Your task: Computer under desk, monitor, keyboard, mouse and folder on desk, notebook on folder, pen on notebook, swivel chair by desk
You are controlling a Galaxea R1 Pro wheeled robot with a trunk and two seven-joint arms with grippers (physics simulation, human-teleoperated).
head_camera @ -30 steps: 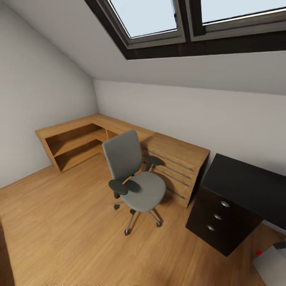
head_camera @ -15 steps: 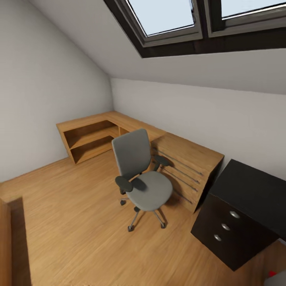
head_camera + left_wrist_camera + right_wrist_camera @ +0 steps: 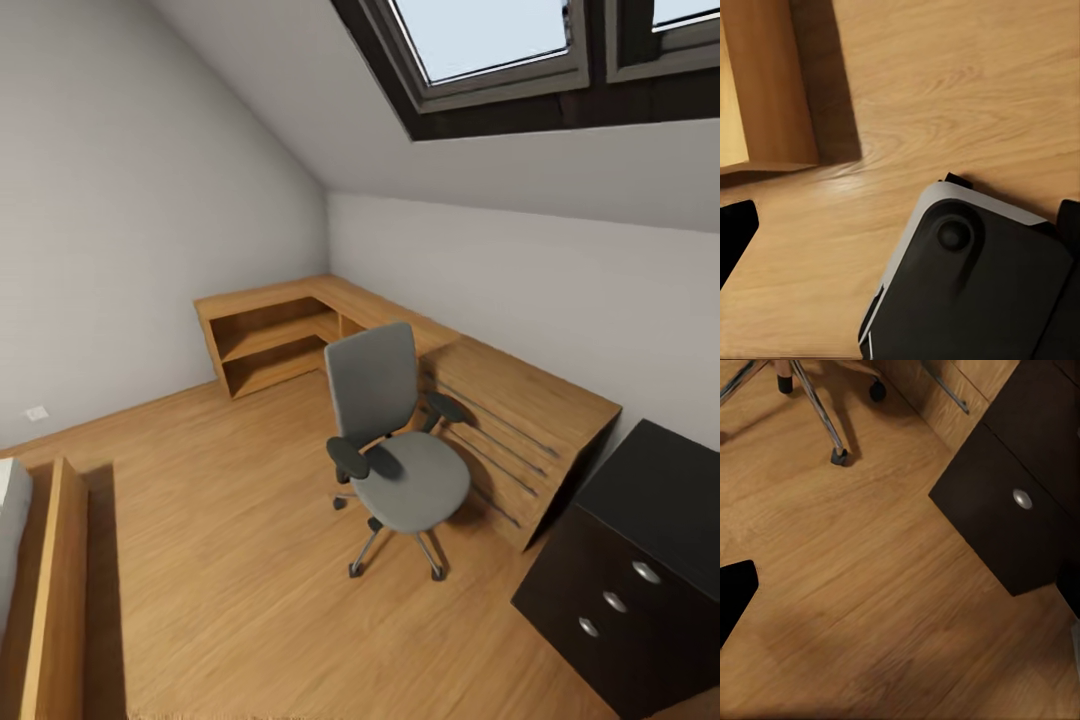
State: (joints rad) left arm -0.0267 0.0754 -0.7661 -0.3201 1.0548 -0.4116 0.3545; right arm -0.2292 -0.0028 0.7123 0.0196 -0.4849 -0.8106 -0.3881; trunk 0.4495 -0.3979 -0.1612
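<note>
In an attic bedroom, the swivel chair (image 3: 400, 450) is seen standing on the wooden floor (image 3: 220, 520), just beside a long low wooden unit (image 3: 500, 400) that is set along the wall under a skylight (image 3: 490, 40). The chair's grey seat is turned towards the black desk (image 3: 650, 500), whose drawer unit with round silver knobs (image 3: 615, 602) is caught at the corner of the head view, a short way apart from the chair. The right gripper (image 3: 900, 585) is held above bare floor with its two dark fingers (image 3: 735, 592) spread wide apart and nothing between them. Beyond it, the corner of the desk's drawer unit is seen closer to one finger, and the chair's chrome legs and castors farther off towards the other. The left gripper (image 3: 900, 225) is likewise held with its fingers parted and nothing gripped. Beneath it, a dark rounded part of the robot's own base (image 3: 975, 292) is seen on the floor, and a wooden bed frame (image 3: 772, 82) is seen near the far finger. The same frame is seen at the left edge of the head view, well apart from chair and desk.
</note>
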